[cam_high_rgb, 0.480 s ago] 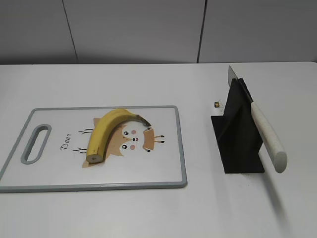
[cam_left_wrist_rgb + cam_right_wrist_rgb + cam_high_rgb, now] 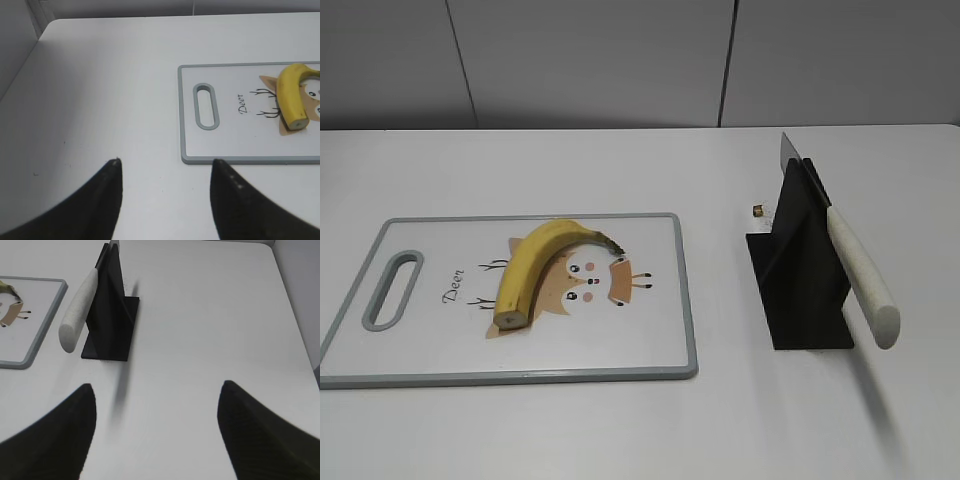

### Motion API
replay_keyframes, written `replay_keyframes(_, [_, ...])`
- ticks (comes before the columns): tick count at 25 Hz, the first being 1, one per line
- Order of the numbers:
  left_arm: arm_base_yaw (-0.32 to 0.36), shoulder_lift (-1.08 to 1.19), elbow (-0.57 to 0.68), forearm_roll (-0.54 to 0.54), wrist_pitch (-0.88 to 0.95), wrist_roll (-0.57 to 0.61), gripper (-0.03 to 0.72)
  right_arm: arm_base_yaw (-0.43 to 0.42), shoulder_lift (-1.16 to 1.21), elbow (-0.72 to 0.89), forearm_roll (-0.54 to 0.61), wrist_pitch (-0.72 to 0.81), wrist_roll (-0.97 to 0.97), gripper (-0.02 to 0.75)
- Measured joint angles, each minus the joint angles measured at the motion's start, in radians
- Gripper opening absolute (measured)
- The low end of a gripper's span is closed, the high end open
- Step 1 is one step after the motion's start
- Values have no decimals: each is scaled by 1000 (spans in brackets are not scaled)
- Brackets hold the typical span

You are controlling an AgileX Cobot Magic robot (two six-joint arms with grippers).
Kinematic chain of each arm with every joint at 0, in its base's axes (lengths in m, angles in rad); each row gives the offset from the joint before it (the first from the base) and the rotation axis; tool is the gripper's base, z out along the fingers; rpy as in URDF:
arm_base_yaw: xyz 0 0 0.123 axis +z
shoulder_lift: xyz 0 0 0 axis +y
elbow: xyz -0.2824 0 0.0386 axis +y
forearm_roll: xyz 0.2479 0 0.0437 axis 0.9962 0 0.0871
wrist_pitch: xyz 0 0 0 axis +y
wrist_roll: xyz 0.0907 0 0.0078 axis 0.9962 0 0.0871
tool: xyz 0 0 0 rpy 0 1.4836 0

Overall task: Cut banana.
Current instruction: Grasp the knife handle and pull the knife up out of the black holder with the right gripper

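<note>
On the worktop (image 2: 620,430): a board (image 2: 440,365), a black stand (image 2: 800,290) and a knife (image 2: 855,275) are seen.
Banana (image 2: 535,262): laid whole on the board, over the deer print, its stem toward the stand and its blunt end toward the near edge.
Knife: held in the stand, blade up and back, pale handle jutting forward.
Left tool (image 2: 165,172): spread open, nothing gripped, held over bare worktop just beside the board's handle end.
Right tool (image 2: 157,392): spread wide, nothing gripped, held near the stand and apart from it.
</note>
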Motion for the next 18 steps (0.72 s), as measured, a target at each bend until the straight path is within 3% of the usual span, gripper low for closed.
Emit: replay_keyframes(18, [0,0,0,0,0,0,550,0,0,0,0,0,0,572])
